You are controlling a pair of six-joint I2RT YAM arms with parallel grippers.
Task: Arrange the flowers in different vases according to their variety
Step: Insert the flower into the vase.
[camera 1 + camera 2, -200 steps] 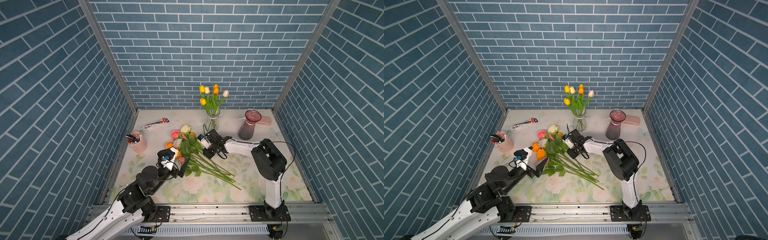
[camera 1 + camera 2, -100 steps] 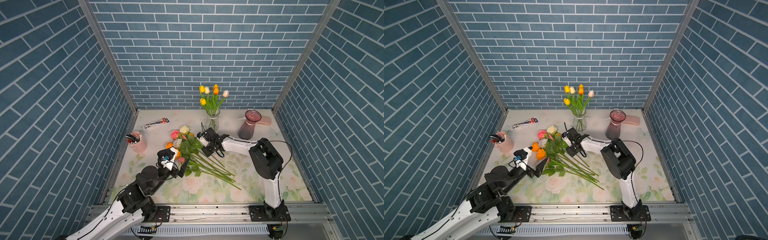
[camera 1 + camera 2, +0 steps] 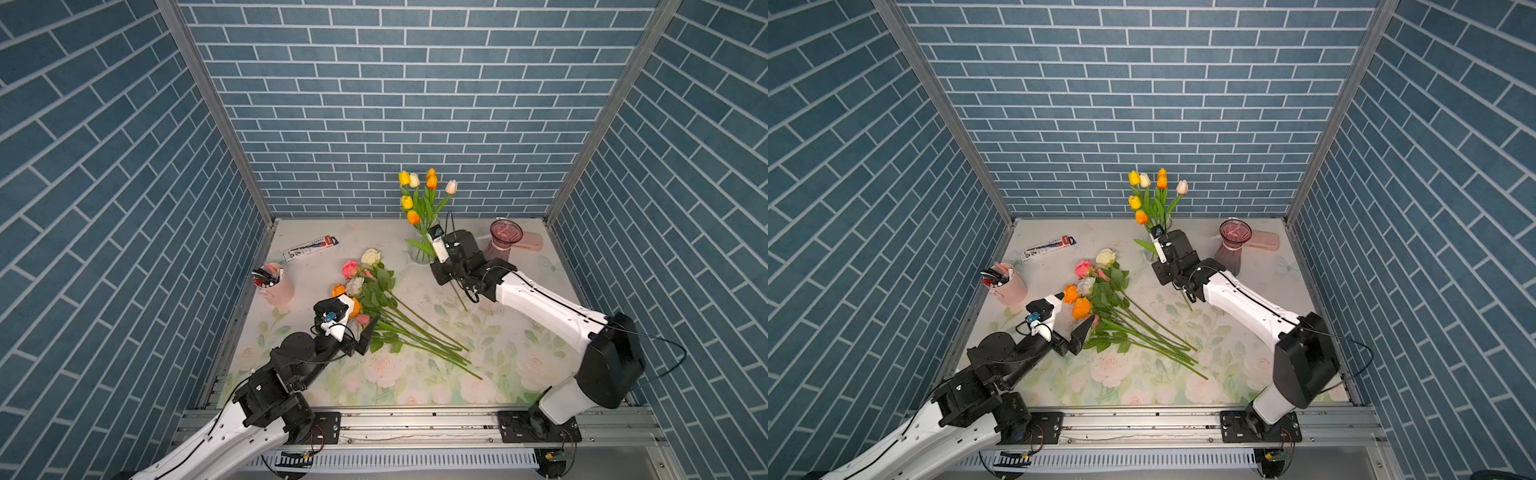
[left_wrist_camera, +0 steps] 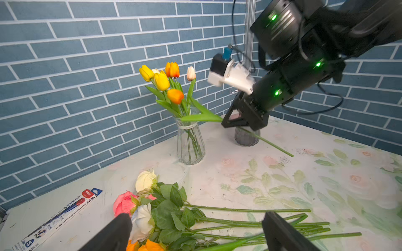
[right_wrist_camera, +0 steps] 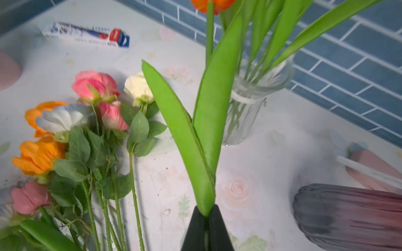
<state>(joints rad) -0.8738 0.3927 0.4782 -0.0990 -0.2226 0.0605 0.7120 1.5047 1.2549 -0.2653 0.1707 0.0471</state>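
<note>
Roses lie heaped on the cloth, stems toward the front right. Several tulips stand in the clear vase. My right gripper is shut on the stem of an orange tulip, held tilted beside that vase. The stem end hangs free. The purple vase holds no flowers. My left gripper hangs open over the rose heads.
A pink pen cup stands by the left wall. A boxed pen pack lies at the back left. Behind the purple vase lies a pink case. Brick walls close three sides.
My right gripper closed on a tulip stem at the pile, then rose and swung right toward the clear vase with the tulip. The left arm has not moved.
</note>
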